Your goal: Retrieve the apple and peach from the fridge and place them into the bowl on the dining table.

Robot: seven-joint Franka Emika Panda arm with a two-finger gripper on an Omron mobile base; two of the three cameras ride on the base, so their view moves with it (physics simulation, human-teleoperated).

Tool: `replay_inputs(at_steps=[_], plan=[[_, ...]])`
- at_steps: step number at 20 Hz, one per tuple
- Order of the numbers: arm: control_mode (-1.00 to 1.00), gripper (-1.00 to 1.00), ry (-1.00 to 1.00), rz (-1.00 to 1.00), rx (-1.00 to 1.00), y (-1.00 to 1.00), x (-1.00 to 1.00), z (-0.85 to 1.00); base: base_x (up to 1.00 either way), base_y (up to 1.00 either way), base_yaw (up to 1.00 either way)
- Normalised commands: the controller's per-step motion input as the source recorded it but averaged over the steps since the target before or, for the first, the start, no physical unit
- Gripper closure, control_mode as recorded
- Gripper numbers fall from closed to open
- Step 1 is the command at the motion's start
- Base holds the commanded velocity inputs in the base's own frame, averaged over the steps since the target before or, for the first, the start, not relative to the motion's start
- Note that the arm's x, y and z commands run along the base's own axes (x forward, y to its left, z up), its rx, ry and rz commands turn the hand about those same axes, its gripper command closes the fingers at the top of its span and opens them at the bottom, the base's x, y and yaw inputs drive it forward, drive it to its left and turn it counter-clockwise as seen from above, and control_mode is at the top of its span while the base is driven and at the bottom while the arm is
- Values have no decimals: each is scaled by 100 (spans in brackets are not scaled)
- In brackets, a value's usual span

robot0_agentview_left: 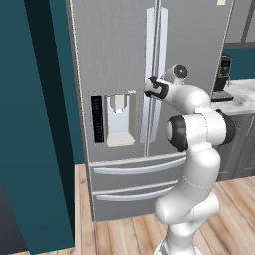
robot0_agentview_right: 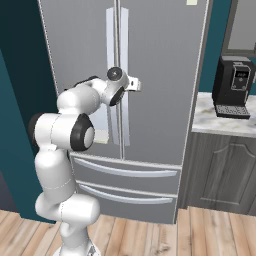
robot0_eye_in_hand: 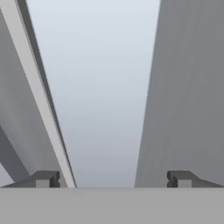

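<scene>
The grey fridge (robot0_agentview_left: 114, 45) (robot0_agentview_right: 160, 75) stands with both doors and both lower drawers shut. My gripper (robot0_agentview_left: 151, 85) (robot0_agentview_right: 136, 85) is pressed up close to the long pale handles (robot0_agentview_left: 163, 40) (robot0_agentview_right: 123, 40) by the door seam, at mid height. In the hand view my gripper (robot0_eye_in_hand: 112, 178) is open, with one pale handle (robot0_eye_in_hand: 105, 109) running between the fingertips (robot0_eye_in_hand: 46, 178) and a small gap on each side. The apple and peach are hidden behind the shut doors. The bowl and dining table are out of view.
A black coffee machine (robot0_agentview_left: 224, 74) (robot0_agentview_right: 235, 85) sits on a marble counter (robot0_agentview_right: 220, 120) over dark cabinets right of the fridge. A teal wall (robot0_agentview_left: 30, 124) closes in the left side. The wood floor (robot0_agentview_right: 210, 235) lies in front.
</scene>
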Motion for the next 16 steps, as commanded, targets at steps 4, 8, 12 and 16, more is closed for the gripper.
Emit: replay_inputs(at_steps=[4, 8, 12, 16], plan=[[-100, -100, -4, 1, 0, -2, 50, -27, 0, 0, 0], [-100, -100, -5, 0, 0, 0, 49, -27, 0, 0, 0], [-100, 100, -2, 0, 0, -3, 36, -10, 0, 0, 0], [-100, 100, -2, 0, 0, -11, 34, -5, 0, 0, 0]])
